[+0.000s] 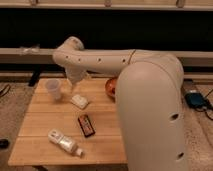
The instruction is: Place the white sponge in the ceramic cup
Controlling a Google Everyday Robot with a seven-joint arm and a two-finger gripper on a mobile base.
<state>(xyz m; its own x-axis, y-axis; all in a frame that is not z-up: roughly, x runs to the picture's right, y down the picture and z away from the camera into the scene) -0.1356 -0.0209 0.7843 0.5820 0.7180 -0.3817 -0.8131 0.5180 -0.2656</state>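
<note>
Gripper (76, 86) hangs over the back half of the wooden table (40, 120); can't tell how wide it is set.
White sponge (80, 101) lies flat well below and slightly right of it. Ceramic cup (53, 89) stands upright to its left, near the left edge, with open wood between. Orange bowl (110, 87) sits to its right, partly behind the arm (100, 60). Black bar (86, 124) and white bottle (65, 142) lie well apart, toward the front edge.

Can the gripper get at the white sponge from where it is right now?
Probably yes. The gripper hangs well above the white sponge, with nothing visible between them. The ceramic cup and the black bar sit apart from the sponge, leaving its top open.
</note>
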